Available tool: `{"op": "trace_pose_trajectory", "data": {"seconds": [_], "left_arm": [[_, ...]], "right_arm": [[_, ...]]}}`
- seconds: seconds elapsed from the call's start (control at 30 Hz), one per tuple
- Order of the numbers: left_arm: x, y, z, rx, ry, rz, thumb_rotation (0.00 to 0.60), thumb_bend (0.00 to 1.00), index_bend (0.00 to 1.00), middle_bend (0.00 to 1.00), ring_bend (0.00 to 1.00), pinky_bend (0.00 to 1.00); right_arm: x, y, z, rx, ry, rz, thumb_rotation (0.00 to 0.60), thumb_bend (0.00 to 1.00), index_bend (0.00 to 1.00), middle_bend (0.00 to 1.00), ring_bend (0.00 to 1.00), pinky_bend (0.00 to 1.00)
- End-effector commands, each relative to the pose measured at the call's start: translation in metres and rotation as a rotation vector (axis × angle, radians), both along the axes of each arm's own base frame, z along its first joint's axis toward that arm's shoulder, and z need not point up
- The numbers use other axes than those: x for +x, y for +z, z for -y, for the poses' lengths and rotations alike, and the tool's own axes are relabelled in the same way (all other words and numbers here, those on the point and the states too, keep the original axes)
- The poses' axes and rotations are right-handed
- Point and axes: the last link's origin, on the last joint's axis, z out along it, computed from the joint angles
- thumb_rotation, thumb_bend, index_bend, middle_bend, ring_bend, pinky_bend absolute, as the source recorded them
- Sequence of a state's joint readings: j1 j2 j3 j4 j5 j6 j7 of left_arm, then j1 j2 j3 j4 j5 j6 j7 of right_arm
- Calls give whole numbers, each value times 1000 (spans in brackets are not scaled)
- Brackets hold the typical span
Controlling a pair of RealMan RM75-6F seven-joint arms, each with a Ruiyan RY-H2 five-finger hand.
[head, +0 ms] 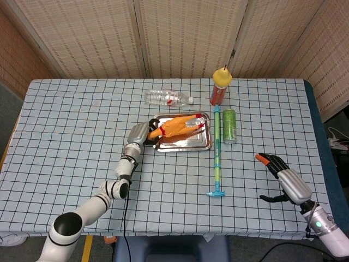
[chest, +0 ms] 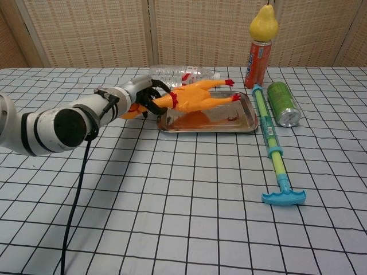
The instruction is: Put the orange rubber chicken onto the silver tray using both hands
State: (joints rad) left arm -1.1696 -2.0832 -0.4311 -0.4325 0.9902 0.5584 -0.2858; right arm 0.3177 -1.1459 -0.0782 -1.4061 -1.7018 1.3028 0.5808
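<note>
**A:** So, where is the orange rubber chicken lying at this point?

**B:** It is hanging over the rectangular silver metal tray, toward the tray's 10 o'clock corner in the head view. The left hand is gripping it at the neck, just off the tray's 9 o'clock edge, with the red collar showing right beside the fingers.

**A:** And which way is its long axis running?

**B:** From the left hand toward 2 o'clock, with the red feet pointing at the far right of the tray. In the chest view the body is tilting upward and seems to be clearing the tray floor, where its orange reflection is showing, though I cannot tell for sure whether any part is touching.

**A:** What about the other hand?

**B:** The right hand is sitting well apart, out at 4 o'clock from the tray, fingers spread and holding nothing. The left is clearly the nearer one.

**A:** Is anything else in the tray?

**B:** No, only the chicken above it. A clear plastic bottle is lying at the tray's 12 o'clock, and a long green and blue pump toy is running along its 3 o'clock side with a green can beyond.

**A:** The next move?

**B:** My judgement: lowering and letting go.
</note>
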Motion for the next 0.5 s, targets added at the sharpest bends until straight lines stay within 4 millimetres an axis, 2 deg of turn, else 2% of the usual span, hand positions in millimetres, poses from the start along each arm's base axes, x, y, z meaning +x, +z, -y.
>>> {"op": "trace_pose_trajectory", "data": {"seconds": [0.03, 0.1, 0.3, 0.5], "left_arm": [[7, 1, 0, 27, -57, 17, 600, 501, 0, 137, 137, 311], [9, 2, 0, 28, -73, 28, 600, 479, 0, 114, 103, 279], [15, 9, 3, 42, -126, 68, 600, 476, 0, 112, 100, 262], [22, 27, 10, 82, -200, 110, 600, 470, 0, 113, 99, 248]], "right_arm": [[1, 1, -1, 1, 3, 4, 600, 77, 0, 0, 0, 0], [1, 1, -2, 1, 5, 5, 600, 77, 0, 0, 0, 0], [4, 4, -6, -8, 6, 12, 600, 77, 0, 0, 0, 0], [8, 6, -12, -20, 15, 12, 600, 77, 0, 0, 0, 0]]}}
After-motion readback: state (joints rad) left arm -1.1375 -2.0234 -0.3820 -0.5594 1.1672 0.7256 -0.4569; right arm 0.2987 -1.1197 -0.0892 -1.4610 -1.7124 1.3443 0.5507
